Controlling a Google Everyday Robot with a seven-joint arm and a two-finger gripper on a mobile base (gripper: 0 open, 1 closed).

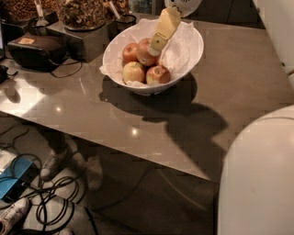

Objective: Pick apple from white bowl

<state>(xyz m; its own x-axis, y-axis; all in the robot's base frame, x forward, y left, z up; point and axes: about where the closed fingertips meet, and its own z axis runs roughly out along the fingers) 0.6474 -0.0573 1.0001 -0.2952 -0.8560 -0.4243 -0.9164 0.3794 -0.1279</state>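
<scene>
The white bowl (pixel 186 59) lined with crumpled white paper stands on the grey table, at the back middle. It holds several apples. The apple (pixel 145 58), the largest and red-orange, lies at the bowl's middle back. A paler yellow-green apple (pixel 133 72) and a smaller red apple (pixel 158 75) lie in front of it, and another red one (pixel 130 51) to its left. My gripper (pixel 155 48), with yellowish fingers, reaches down into the bowl from above. Its tip is at the top of the apple and hides part of it.
A dark box (pixel 32 46) and containers of snacks (pixel 82 13) stand at the table's back left. A dark cup (pixel 125 20) is behind the bowl. My white body (pixel 257 179) fills the lower right. Cables and a blue device (pixel 14 183) lie on the floor below.
</scene>
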